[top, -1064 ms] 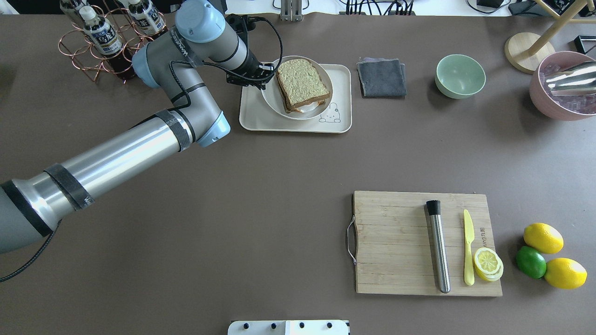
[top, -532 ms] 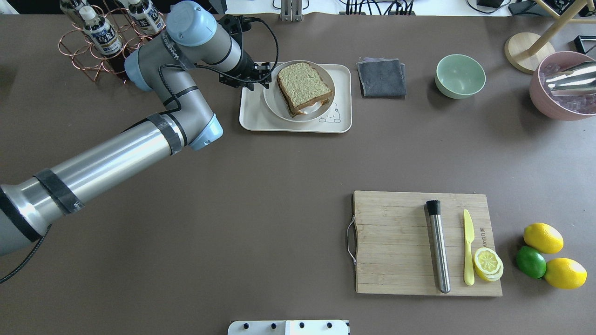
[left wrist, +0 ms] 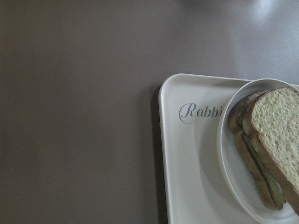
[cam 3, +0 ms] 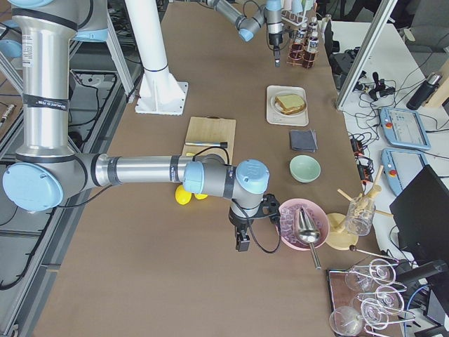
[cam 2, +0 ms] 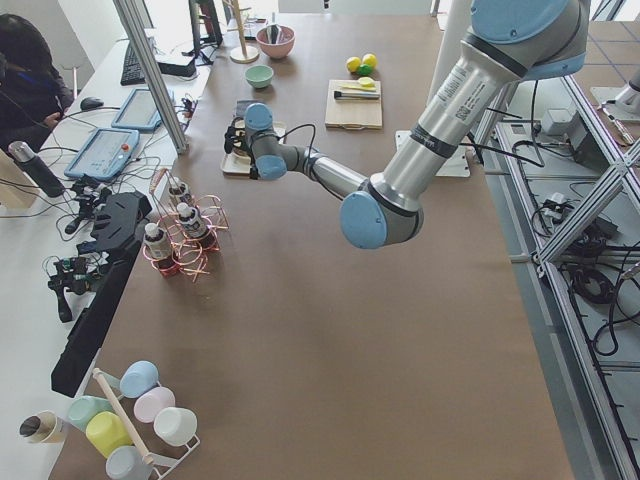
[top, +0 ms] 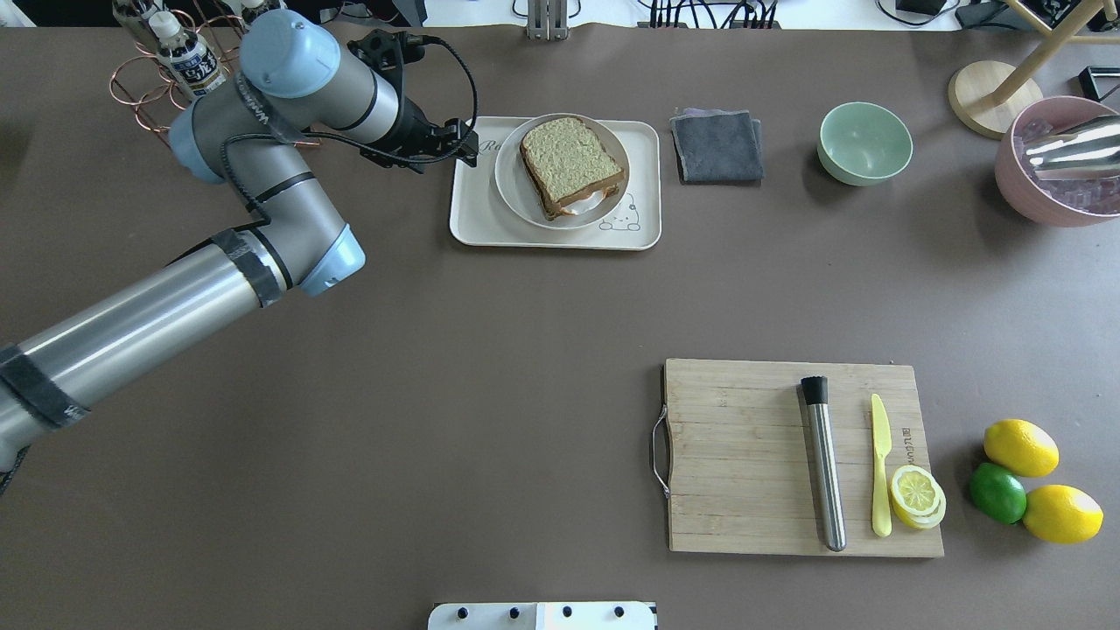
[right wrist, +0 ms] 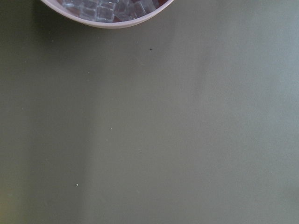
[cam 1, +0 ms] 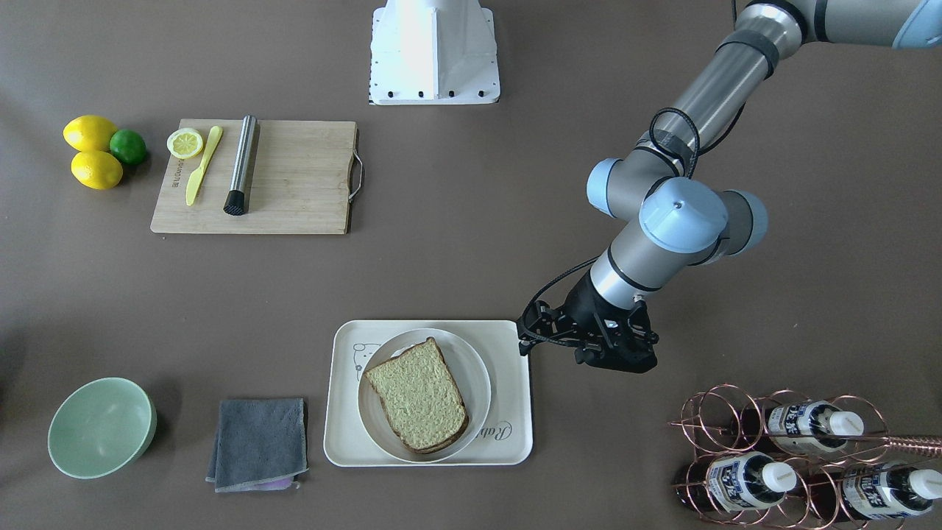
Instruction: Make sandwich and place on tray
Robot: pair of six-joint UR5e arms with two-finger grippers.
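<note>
Left fingers (cam 1: 526, 327) beside the tray (top: 472, 223), apart from sandwich (top: 570, 162)

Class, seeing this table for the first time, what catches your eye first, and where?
First, the brown-crusted bread sandwich on its round white plate, set on the cream rectangular tray at the table's far side. Next, the left gripper of the grey-and-blue arm, at the tray's left edge. Then the bright yellow lemons beside the wooden cutting board, near right.
</note>
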